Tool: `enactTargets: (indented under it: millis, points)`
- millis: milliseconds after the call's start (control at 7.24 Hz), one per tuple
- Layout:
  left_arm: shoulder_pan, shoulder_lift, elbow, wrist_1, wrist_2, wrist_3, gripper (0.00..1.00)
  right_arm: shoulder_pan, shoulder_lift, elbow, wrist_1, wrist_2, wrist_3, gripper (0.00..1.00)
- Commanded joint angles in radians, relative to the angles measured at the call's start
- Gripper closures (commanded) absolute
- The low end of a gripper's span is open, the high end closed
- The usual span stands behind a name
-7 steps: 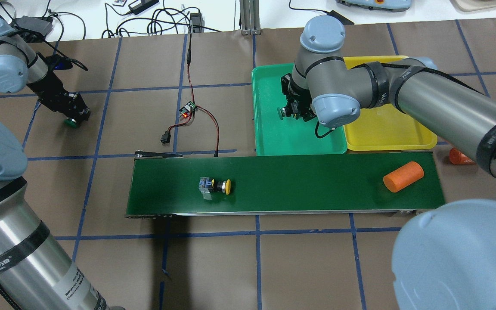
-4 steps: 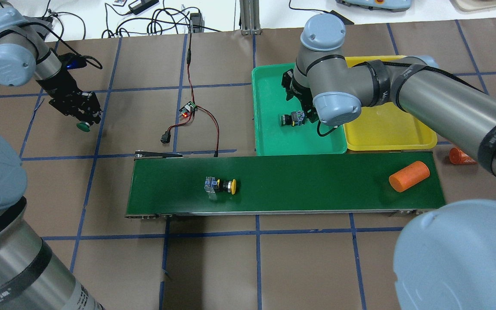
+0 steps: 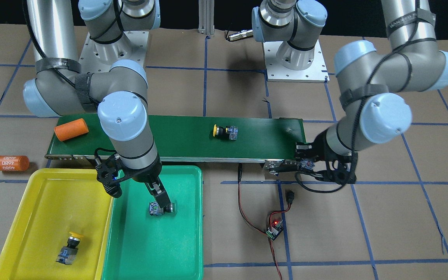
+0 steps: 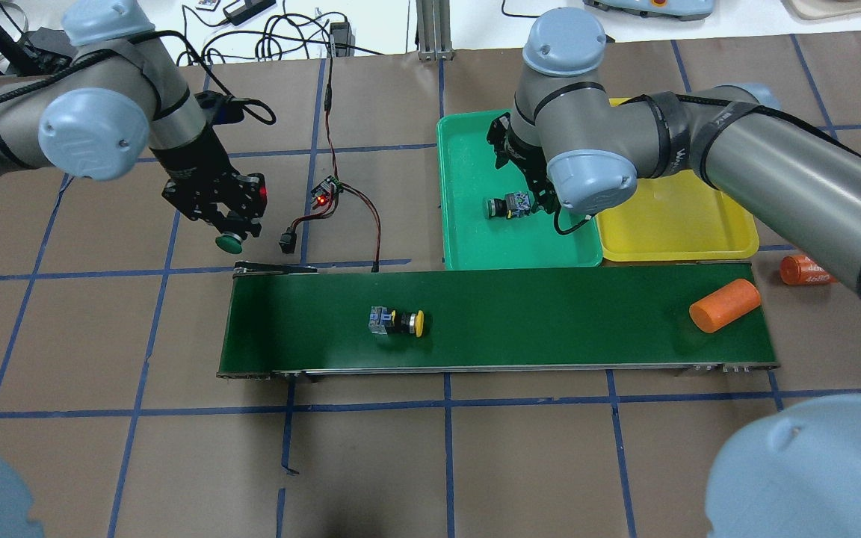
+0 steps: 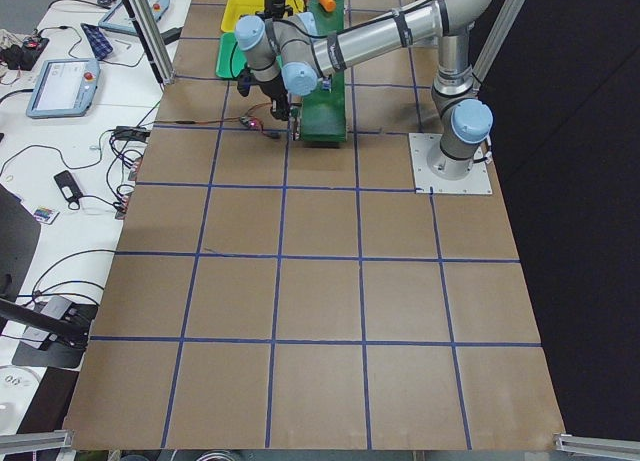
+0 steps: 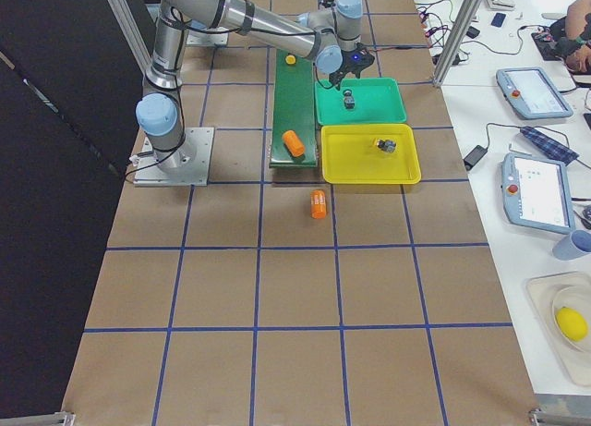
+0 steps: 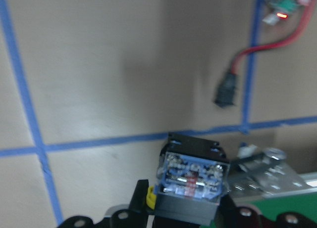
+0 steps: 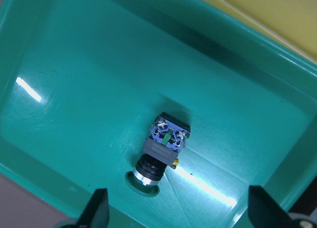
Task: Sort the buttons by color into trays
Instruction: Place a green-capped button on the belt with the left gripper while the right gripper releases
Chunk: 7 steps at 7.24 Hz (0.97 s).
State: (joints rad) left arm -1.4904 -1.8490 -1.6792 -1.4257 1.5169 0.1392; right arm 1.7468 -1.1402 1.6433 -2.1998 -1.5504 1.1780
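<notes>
Green button [image 8: 161, 151]: lies on its side on the teal-green tray [image 4: 468, 246] floor, directly under the right gripper [image 8: 178, 210], clear of its wide-spread fingers. 2nd green button [image 4: 229, 241]: hangs cap-down, clamped in the left gripper [image 4: 225, 224], over the table [image 4: 102, 336] beside the conveyor belt [image 4: 550, 321] end.

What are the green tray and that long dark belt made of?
The tray looks like glossy moulded plastic: bright glare streaks, rounded rim. The belt looks like a matte rubbery or PVC sheet, showing no glare; the exact material is unclear.
</notes>
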Motion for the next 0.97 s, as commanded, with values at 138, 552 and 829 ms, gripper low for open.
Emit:
enactTargets:
  millis: [138, 552, 829]
  points:
    - [-0.080, 0.120, -0.258, 0.152, 0.002, -0.171, 0.87, 0.003, -0.029, -0.022, 0.101, 0.001, 0.002, 0.00]
    - [-0.181, 0.094, -0.272, 0.172, 0.006, -0.283, 0.64, -0.012, -0.033, -0.094, 0.273, 0.004, -0.033, 0.00]
    - [-0.186, 0.103, -0.270, 0.197, 0.009, -0.290, 0.00, -0.027, -0.108, -0.074, 0.368, -0.003, -0.046, 0.00]
